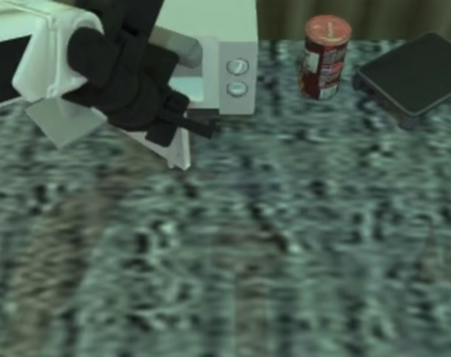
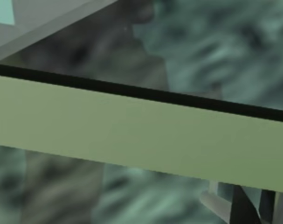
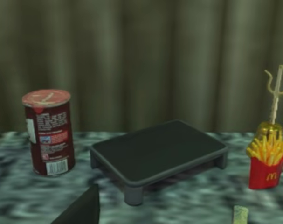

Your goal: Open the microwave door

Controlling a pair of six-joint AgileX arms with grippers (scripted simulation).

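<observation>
The pale microwave stands at the table's back, left of centre, with two round knobs on its side panel. The microwave door is swung outward at an angle, and part of the lit cavity shows behind it. My left gripper is black, reaches down over the door's free end and is not gripping it. In the left wrist view the door's thin edge fills the frame as a pale band, with the left gripper just below it. My right gripper is open, off to the right, outside the top view.
A red can stands right of the microwave, and a flat dark slab lies at the back right. In the right wrist view a fries box and a golden trident figure stand right of the slab. A curtain hangs behind the table.
</observation>
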